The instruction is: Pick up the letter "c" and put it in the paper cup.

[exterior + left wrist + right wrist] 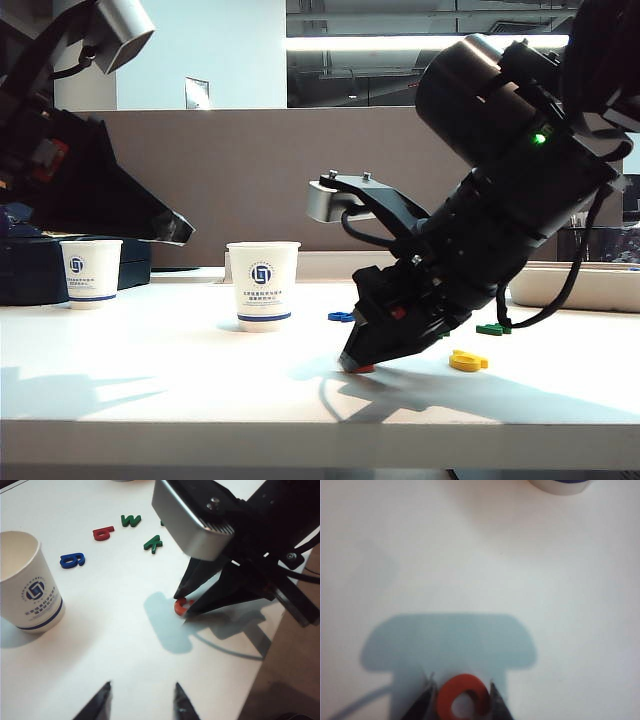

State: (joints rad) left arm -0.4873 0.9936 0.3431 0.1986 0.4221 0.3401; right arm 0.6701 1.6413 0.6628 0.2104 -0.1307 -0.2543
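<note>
The right end effector (461, 700) is down at the white surface (160, 370), its fingers apart on either side of the letter "c" (462, 696), which lies flat between them. The paper cup (263, 285) stands near it. The left end effector (142, 702) hangs partly open, well apart from the letter.

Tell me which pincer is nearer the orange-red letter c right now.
Right. The right pincer is down at the table with its fingers either side of the letter c. The left pincer hangs open well back from it, above bare table.
</note>
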